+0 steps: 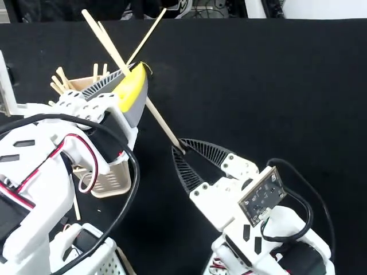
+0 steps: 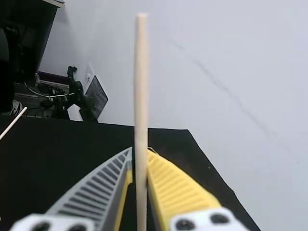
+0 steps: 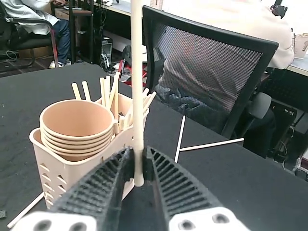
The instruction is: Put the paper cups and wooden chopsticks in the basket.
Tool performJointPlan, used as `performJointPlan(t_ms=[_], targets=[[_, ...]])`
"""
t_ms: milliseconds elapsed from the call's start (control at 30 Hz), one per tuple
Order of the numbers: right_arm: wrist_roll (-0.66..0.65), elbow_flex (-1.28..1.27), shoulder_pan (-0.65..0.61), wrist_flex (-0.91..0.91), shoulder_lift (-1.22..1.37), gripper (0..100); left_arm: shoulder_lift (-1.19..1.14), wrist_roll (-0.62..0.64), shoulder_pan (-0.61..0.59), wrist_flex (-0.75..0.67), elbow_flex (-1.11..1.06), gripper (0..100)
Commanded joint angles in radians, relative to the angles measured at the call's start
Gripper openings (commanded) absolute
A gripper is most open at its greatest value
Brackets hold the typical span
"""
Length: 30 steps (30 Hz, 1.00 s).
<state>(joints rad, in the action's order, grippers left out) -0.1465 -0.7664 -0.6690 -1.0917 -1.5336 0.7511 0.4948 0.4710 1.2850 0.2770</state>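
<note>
Left pincer (image 1: 136, 74) clamped on a chopstick (image 2: 141, 72) near the basket (image 1: 112, 183); right pincer (image 1: 179, 148) nips the same chopstick (image 3: 137, 96) by its end. We judge it held up for passing from one pincer to the other.

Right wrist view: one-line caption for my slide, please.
Right claw shut on a wooden chopstick's end, with the basket of stacked paper cups and chopsticks beyond it.
</note>
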Motion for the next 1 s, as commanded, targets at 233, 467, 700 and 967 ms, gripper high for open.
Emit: performJointPlan(t_ms=[233, 467, 700, 967], targets=[[0.002, 0.042, 0.011, 0.0, 0.005, 1.2, 0.014, 0.009, 0.012, -0.015, 0.024, 10], [0.0, 0.042, 0.011, 0.0, 0.005, 1.2, 0.012, 0.034, 0.01, 0.074, 0.119, 12], [0.0, 0.042, 0.011, 0.0, 0.005, 1.2, 0.002, 0.034, 0.008, 0.081, 0.128, 12], [0.0, 0.042, 0.011, 0.0, 0.005, 1.2, 0.002, 0.034, 0.008, 0.075, 0.128, 11]])
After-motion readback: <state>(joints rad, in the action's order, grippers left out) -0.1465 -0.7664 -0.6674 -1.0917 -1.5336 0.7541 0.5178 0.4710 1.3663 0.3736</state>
